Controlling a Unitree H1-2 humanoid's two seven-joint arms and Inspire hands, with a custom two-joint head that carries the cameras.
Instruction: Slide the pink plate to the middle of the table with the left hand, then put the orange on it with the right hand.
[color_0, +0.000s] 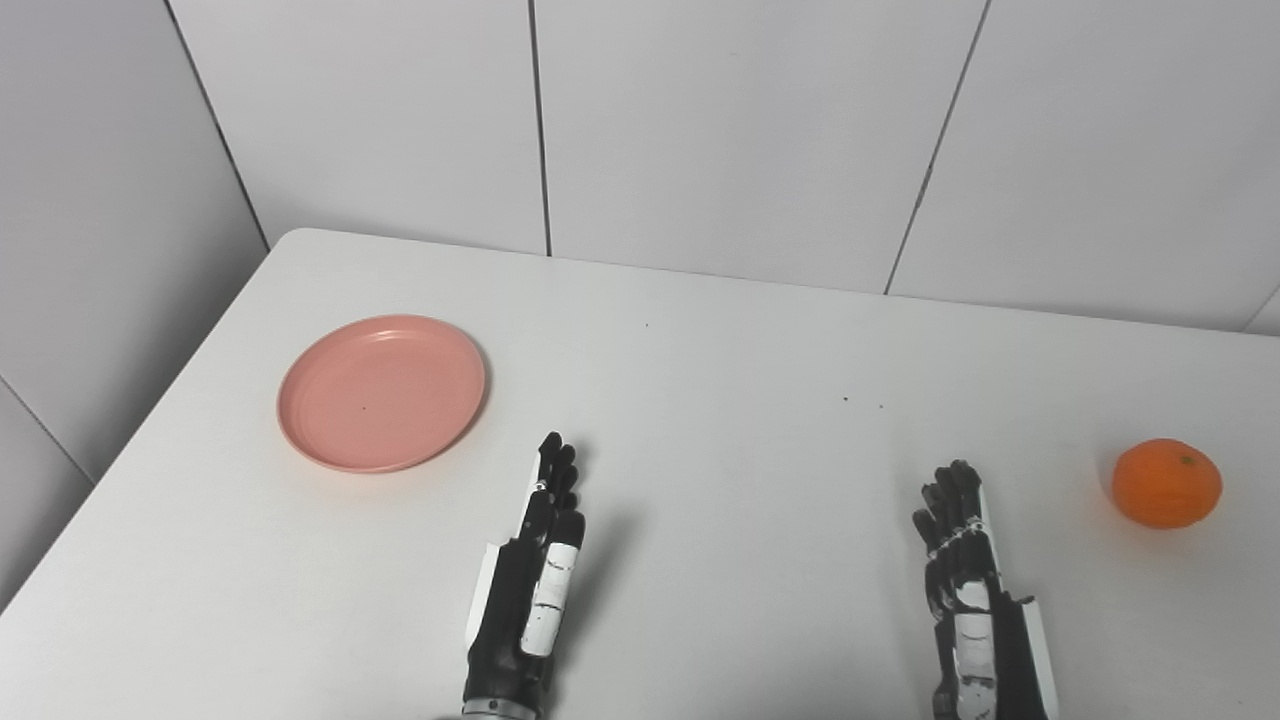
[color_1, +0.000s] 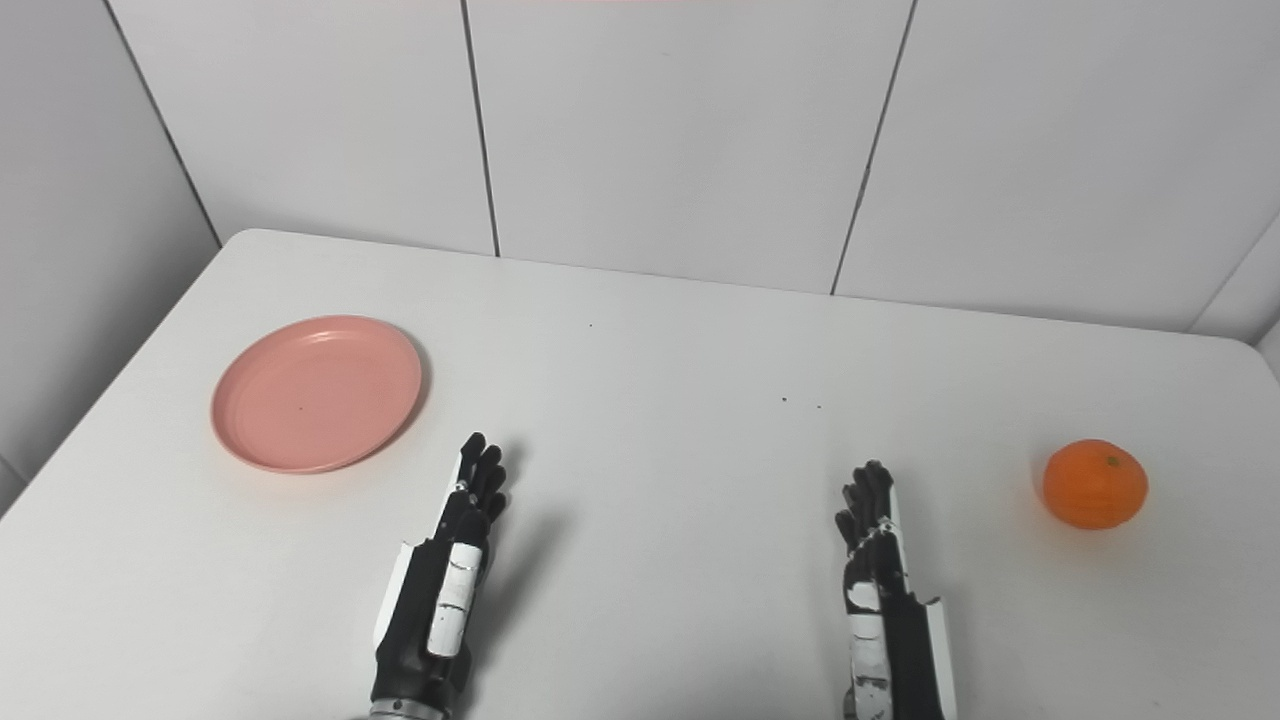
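A pink plate (color_0: 381, 391) lies flat on the left part of the white table (color_0: 700, 380); it also shows in the right eye view (color_1: 316, 392). An orange (color_0: 1166, 483) sits on the table at the far right, also seen in the right eye view (color_1: 1095, 484). My left hand (color_0: 530, 590) is open and empty, fingers straight, near the front edge, to the right of and nearer than the plate. My right hand (color_0: 968, 600) is open and empty, left of and nearer than the orange. Neither hand touches anything.
Grey panelled walls stand behind and to the left of the table. The table's left edge runs close beside the plate. A few small dark specks (color_0: 862, 402) mark the tabletop between the hands and the back wall.
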